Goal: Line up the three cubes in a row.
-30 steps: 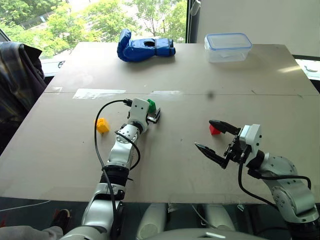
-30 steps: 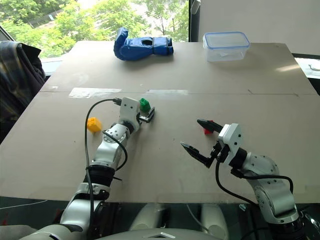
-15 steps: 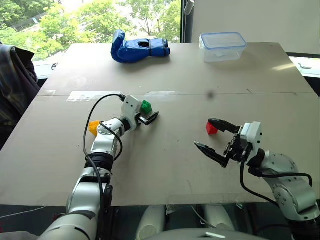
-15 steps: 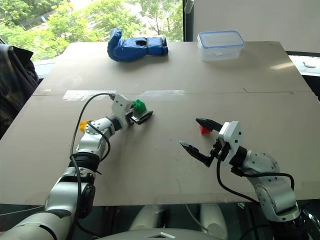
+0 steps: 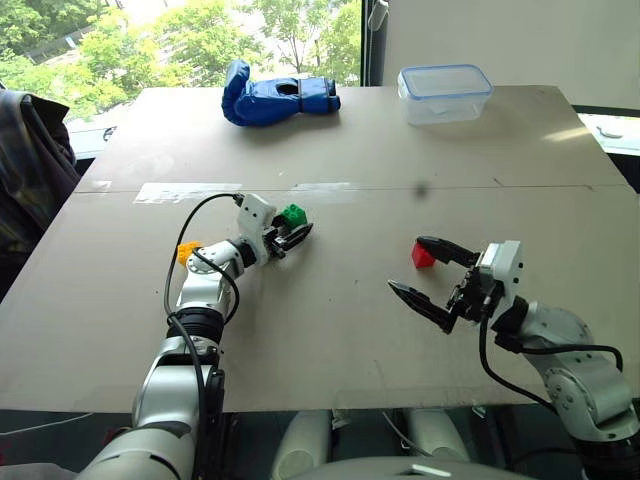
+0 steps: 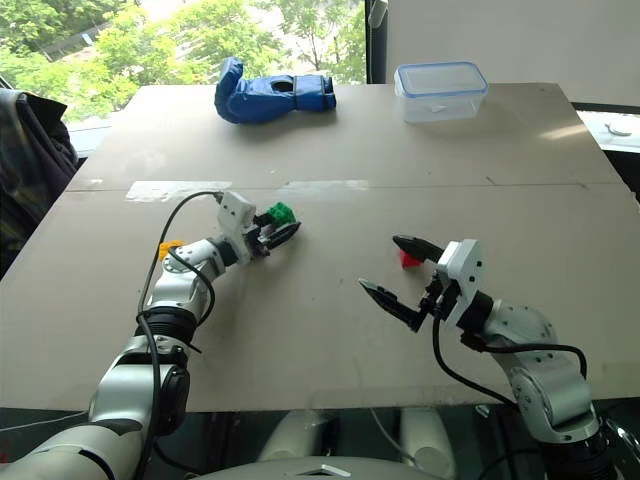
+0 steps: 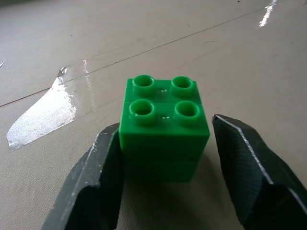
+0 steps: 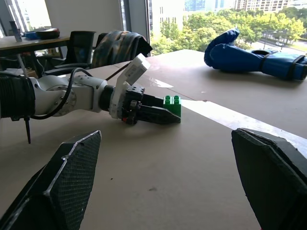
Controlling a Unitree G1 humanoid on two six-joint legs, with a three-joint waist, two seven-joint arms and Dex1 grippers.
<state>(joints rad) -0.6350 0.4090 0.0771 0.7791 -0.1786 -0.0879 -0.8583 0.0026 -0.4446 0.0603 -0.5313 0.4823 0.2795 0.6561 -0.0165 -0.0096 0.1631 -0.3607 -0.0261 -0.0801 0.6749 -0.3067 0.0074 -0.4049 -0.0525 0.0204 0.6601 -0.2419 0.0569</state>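
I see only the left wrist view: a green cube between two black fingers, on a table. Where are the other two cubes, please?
Observer: The yellow cube lies on the table to the left of the left hand, beside that arm and apart from the green cube.
Operator: And the red one?
Observer: The red cube lies far to the right, close to the right hand, which is open and holds nothing.
Operator: Do the three form a row already?
Observer: Not a neat one: the yellow and red cubes sit nearer the robot than the green cube.
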